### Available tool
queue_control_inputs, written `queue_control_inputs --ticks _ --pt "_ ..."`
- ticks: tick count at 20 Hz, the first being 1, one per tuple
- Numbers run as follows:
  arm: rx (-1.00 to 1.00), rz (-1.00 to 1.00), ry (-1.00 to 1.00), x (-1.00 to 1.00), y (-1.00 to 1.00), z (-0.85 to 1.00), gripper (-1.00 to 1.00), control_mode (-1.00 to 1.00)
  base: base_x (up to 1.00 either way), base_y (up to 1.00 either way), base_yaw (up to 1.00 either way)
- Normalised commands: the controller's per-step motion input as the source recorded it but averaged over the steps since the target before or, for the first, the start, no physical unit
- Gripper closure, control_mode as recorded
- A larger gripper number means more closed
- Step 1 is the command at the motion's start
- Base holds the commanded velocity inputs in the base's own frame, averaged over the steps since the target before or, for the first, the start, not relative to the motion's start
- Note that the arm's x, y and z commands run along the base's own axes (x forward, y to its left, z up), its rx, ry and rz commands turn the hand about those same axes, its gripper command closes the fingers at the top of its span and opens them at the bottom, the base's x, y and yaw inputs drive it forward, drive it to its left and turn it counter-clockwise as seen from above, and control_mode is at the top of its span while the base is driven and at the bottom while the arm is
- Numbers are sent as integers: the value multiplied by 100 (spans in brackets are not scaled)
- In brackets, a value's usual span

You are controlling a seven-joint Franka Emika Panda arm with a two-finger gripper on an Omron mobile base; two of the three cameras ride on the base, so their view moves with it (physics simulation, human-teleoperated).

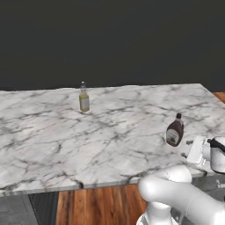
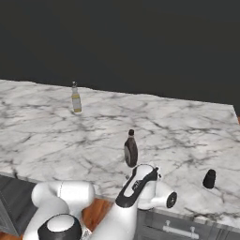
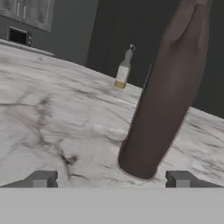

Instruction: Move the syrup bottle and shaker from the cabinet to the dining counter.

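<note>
Though both items look delivered: syrup bottle [image 2: 131, 149] upright on dining counter [image 1: 66, 140], near front edge; shaker [image 2: 209, 179] well apart to its right. Gripper [image 3: 111, 179] jaws spread wide, clear of bottle. Only withdrawal seems left.

White marble dining counter top [image 1: 110, 132], grey-veined, smooth with a dull sheen. Dark brown syrup bottle [image 3: 164, 96], smooth, faintly glossy, plastic-looking. Slim yellowish-green bottle [image 1: 84, 99], translucent, glassy. Small near-black shaker [image 2: 209, 178], matt. Reddish-brown wood-plank floor [image 1: 99, 206].
</note>
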Motion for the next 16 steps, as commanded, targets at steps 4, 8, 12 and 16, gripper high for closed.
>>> queue_control_inputs --ticks 4,8,12,16 --pt "-10 -1 1 -48 0 55 -100 -100 0 0 0" --pt "-14 -5 2 -66 0 47 -100 -100 0 0 0" --pt "-17 -8 7 -58 0 66 -100 -100 0 0 0" --pt "-20 -12 16 -51 2 82 -100 -100 0 0 0"
